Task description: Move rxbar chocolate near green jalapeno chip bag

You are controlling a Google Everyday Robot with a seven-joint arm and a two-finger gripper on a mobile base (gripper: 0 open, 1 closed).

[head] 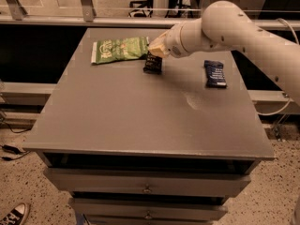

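The green jalapeno chip bag (119, 49) lies flat at the far left of the grey table (117, 121). The rxbar chocolate (153, 63), a small black wrapper, is just right of the bag's end, at or just above the table top. My gripper (156, 49) is right above the bar, shut on its top end. The pale arm comes in from the right.
A dark blue bar wrapper (215, 73) lies at the far right of the table. Drawers sit under the table's front edge. A railing runs behind the table. A shoe (14, 214) is on the floor at bottom left.
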